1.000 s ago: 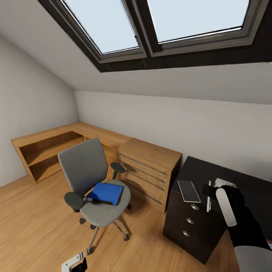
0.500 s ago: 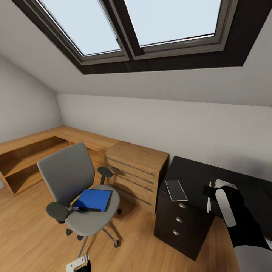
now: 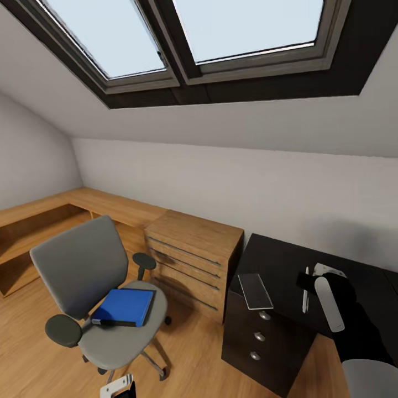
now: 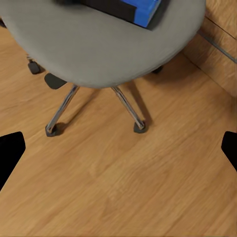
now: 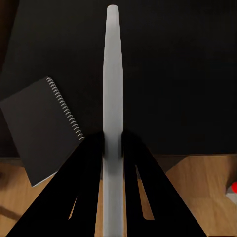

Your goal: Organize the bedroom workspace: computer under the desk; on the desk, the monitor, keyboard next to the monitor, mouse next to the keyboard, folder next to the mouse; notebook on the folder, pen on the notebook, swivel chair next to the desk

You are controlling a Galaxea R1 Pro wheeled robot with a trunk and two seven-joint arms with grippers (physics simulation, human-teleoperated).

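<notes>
From the head camera, one grey swivel chair (image 3: pixel 94 293) stands on the wooden floor (image 3: pixel 33 354) at the left, with one blue folder (image 3: pixel 122 307) lying flat on its seat. To its right sit a light wooden drawer unit (image 3: pixel 190 260) and one black desk (image 3: pixel 331 271) with three round knobs. One dark notebook (image 3: pixel 255 291) lies on the desk's near left corner. The right gripper (image 3: pixel 309 287) grasps one slim white pen (image 3: pixel 305 290) above the desktop.

The left wrist camera shows the chair's metal legs and castors, the folder's corner (image 4: pixel 140 10), and the left gripper (image 4: pixel 118 148) with fingers spread wide, released.

The right wrist camera reveals the notebook's spiral binding (image 5: pixel 42 128) and the pen (image 5: pixel 112 89) clenched between black fingers (image 5: pixel 89 173).
</notes>
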